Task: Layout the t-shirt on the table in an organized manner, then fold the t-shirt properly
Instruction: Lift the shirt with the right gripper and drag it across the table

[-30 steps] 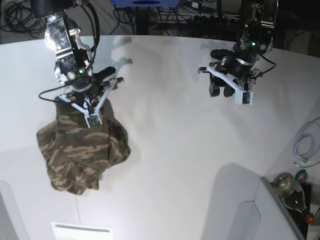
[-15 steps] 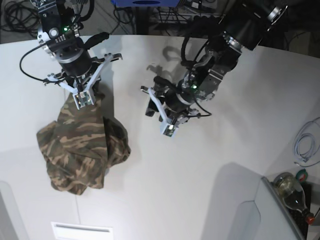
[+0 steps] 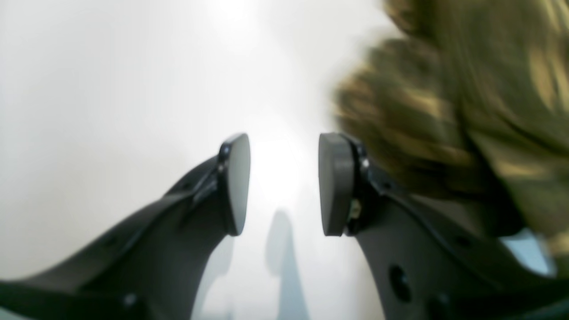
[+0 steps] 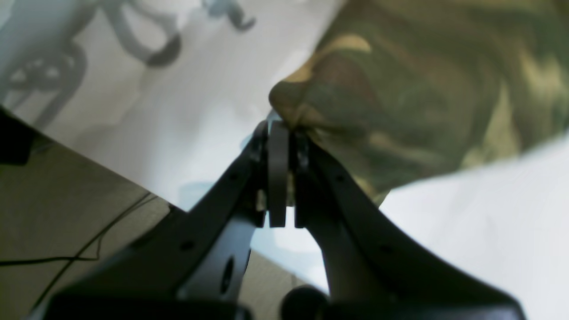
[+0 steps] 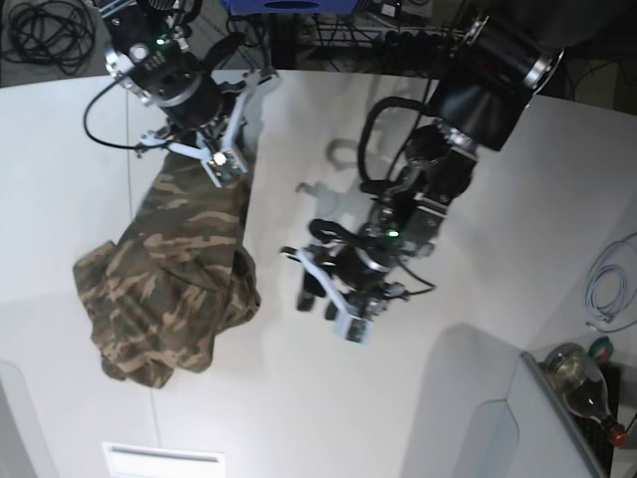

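Note:
The camouflage t-shirt (image 5: 169, 289) lies bunched at the left of the white table (image 5: 299, 398), with one part stretched toward the far edge. My right gripper (image 5: 204, 159) is shut on that stretched part. In the right wrist view the fingers (image 4: 279, 133) pinch a fold of the t-shirt (image 4: 422, 89) above the table (image 4: 489, 200). My left gripper (image 5: 317, 296) is open and empty, low over the table just right of the heap. In the left wrist view its pads (image 3: 283, 151) stand apart over the bare table (image 3: 111, 89), and the blurred t-shirt (image 3: 444, 111) is beside the right finger.
A bottle (image 5: 577, 378) and a white cable (image 5: 607, 289) sit at the right edge. A grey panel (image 5: 478, 418) stands at the front right. A white label (image 5: 164, 461) is at the front left. Dark cables (image 5: 40, 30) lie beyond the far edge.
My right gripper has pulled its hold on the t-shirt toward the far edge, stretching the cloth out. My left arm has swept from the far right down to beside the heap.

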Available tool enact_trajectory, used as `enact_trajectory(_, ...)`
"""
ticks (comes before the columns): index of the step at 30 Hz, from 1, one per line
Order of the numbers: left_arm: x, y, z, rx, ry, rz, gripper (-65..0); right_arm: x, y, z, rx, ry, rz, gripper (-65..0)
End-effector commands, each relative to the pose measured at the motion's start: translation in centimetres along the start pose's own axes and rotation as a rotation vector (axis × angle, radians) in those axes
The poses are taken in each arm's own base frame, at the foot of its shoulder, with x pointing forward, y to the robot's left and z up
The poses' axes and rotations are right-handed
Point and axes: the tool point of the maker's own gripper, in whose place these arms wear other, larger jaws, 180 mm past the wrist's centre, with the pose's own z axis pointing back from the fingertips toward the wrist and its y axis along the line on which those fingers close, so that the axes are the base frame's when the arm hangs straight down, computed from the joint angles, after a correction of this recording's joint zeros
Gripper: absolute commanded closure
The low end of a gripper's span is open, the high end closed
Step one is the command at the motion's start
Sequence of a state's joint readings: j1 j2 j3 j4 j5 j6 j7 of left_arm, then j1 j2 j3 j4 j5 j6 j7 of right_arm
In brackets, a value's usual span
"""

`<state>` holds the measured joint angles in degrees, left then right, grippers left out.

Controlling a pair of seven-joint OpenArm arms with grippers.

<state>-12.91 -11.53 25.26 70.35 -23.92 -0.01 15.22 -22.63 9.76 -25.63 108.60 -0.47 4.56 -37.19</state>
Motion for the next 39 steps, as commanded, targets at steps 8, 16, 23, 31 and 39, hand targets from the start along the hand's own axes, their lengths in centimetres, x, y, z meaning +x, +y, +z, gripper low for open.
enact_trajectory(8, -2.1, 17.4, 11.9, 0.395, 0.076, 0.106, -24.2, 0.9, 9.3, -5.7, 0.248, 0.039, 0.319, 0.0)
enact_trajectory(16, -5.4, 16.6, 16.3, 0.356, 0.127, 0.085, -24.2, 0.5, 12.9, -8.9, 0.302, 0.109, 0.407, -0.5)
enact_trajectory(23, -6.0, 14.1, 14.8, 0.322, 0.105, 0.161, -24.2, 3.4, 12.0, -5.7, 0.294, -0.023, 0.362, -27.3)
enact_trajectory(31, -5.5, 17.9, 17.3, 0.439, 0.061, 0.211, -24.2, 12.4, 3.5, -3.0, 0.039, -0.297, 0.101, -33.9)
enact_trajectory(39, -7.2, 26.1, 27.0, 0.731, 0.041, 0.271, -24.2, 15.4, -0.4, -10.5, -0.17, -0.188, -0.016, -45.3)
